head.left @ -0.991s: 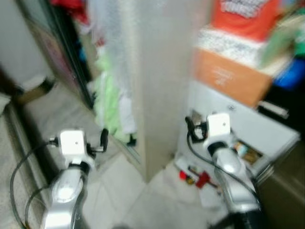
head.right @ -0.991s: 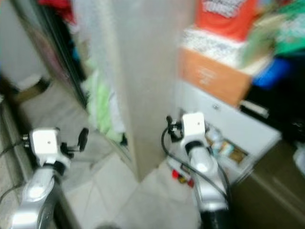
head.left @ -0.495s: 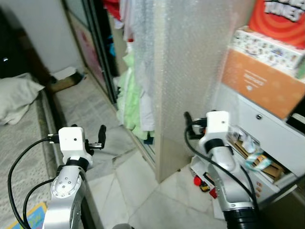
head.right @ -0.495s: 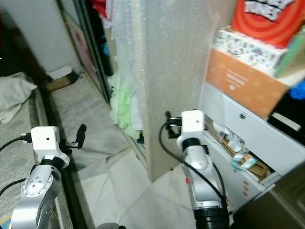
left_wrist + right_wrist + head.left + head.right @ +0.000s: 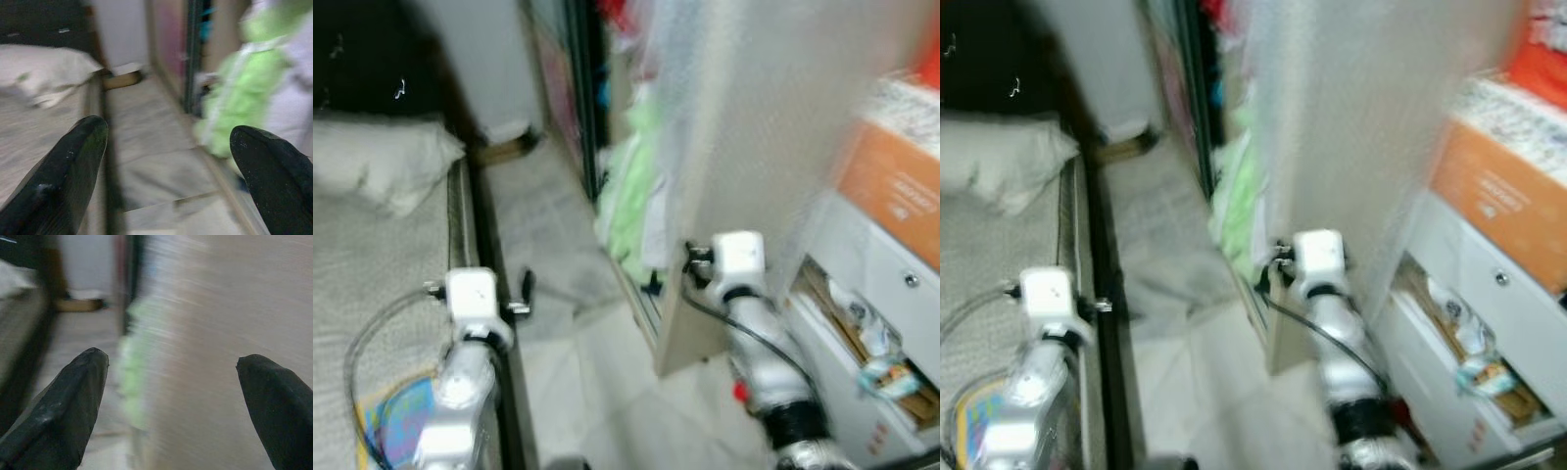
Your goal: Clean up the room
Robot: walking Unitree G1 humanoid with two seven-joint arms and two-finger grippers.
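looks like it's just scouting mid-walk, both the left tool and right tool spread wide and empty, carried low at centre frame, green clothes spilling from the wardrobe at upper centre

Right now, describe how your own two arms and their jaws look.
Both are silver, rounded metal arms, each ending in a white boxy wrist block with a black cable looping back along it. The left gripper and right gripper each carry two long, matte black, blunt-tipped fingers.
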